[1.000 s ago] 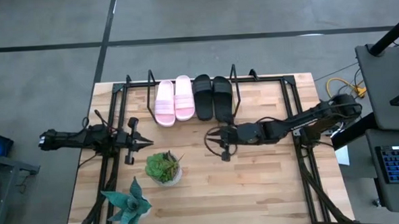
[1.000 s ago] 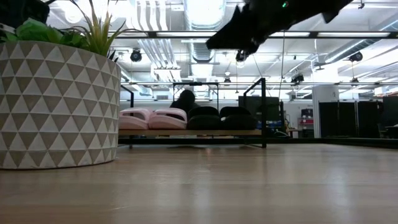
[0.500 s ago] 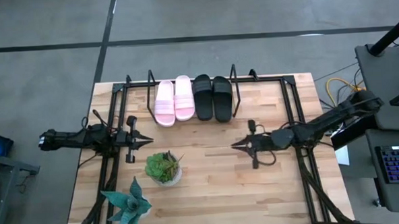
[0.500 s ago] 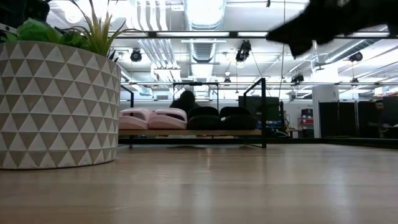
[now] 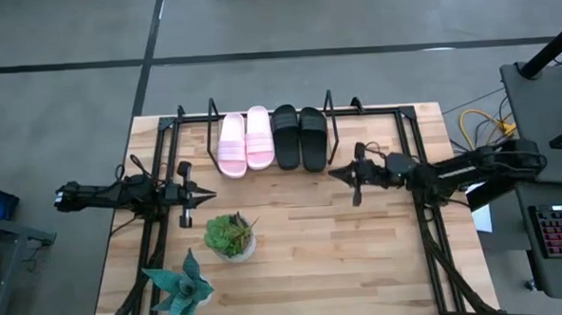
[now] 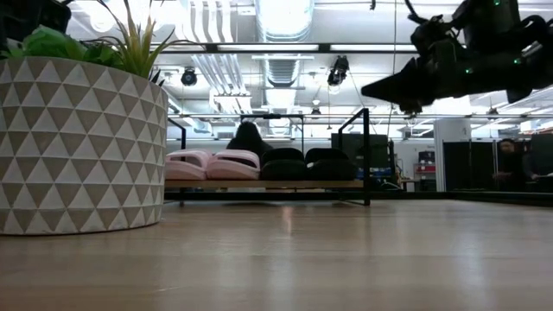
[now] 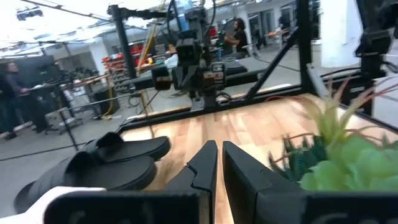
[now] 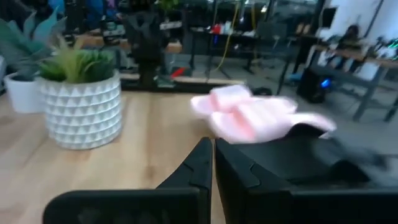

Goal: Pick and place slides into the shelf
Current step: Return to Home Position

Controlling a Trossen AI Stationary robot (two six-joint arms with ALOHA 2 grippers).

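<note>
- Right gripper [image 5: 334,172]: fingers nearly together, holding nothing. It is closer to the shelf [image 5: 329,117] than half a second ago, just beside its right end.
- Left gripper [image 5: 209,195]: fingers narrow, position unchanged.
- Pink slides [image 5: 245,142] and black slides [image 5: 299,138]: side by side on the shelf, long axes parallel, running from the far edge toward the table's [image 5: 361,258] middle. Toe direction cannot be told.

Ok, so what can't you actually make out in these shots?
High view: the black wire shelf's rails are hidden under the two pale pink slides and two black slides.
Low view: the white triangle-patterned pot hides the table behind it.
Right wrist view: the slides are blurred, so strap detail is lost.
</note>
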